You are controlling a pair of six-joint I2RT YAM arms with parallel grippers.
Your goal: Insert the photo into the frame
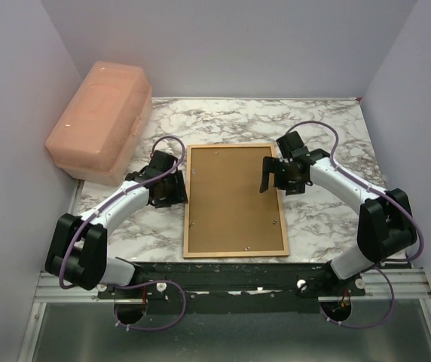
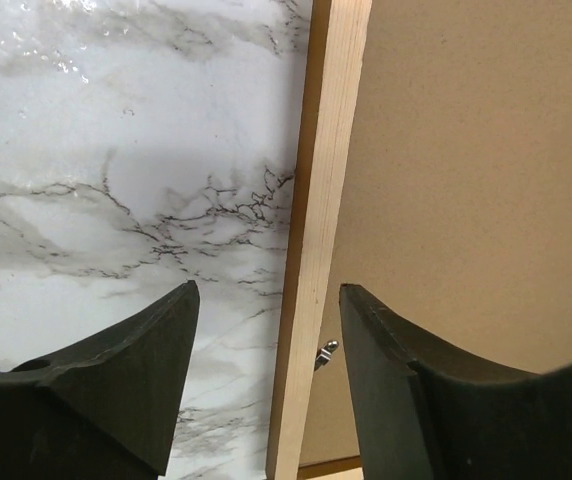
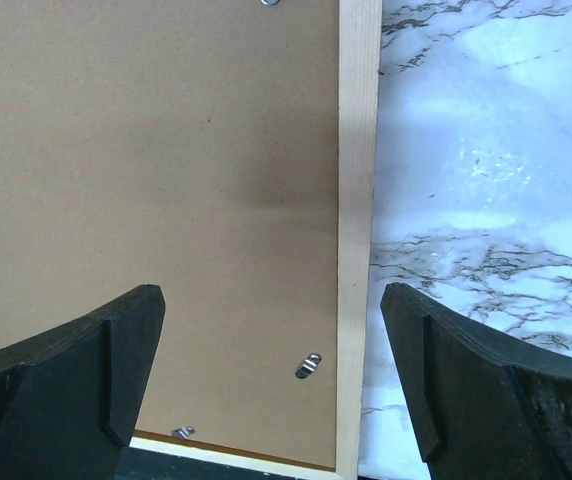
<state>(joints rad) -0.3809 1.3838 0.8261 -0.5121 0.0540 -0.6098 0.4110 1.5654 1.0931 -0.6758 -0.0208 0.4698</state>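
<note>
White walls close in a grey-veined white marble tabletop (image 1: 328,219), and that is all the room the overhead camera gives me. A pink plastic box with a lid (image 1: 99,121) sits at the far left corner, well apart from the work.

Between my two arms a thin orange-brown wooden picture frame (image 1: 235,252) lies flat on the tabletop. Its back side is up and its long sides run away from the bases. A plain brown backing board (image 1: 230,196) fills it, so the front face is hidden from me.

My left arm (image 1: 117,204) reaches to the frame's left long rail, about halfway along it. The left jaws stand apart. Through the left wrist camera, one black finger (image 2: 116,390) hangs over bare marble and the other over the backing board. The pale rail runs between them with a gap showing on each side. A small metal clip (image 2: 326,350) sits just inside that rail.

My right arm (image 1: 343,185) reaches to the right long rail, also about halfway along it. The right jaws are spread wide and hold nothing. One finger (image 3: 76,380) is over the board and the other over marble, and the rail lies between them, nearer the outer finger. Another small clip (image 3: 308,366) rests on the board just beside this rail.
</note>
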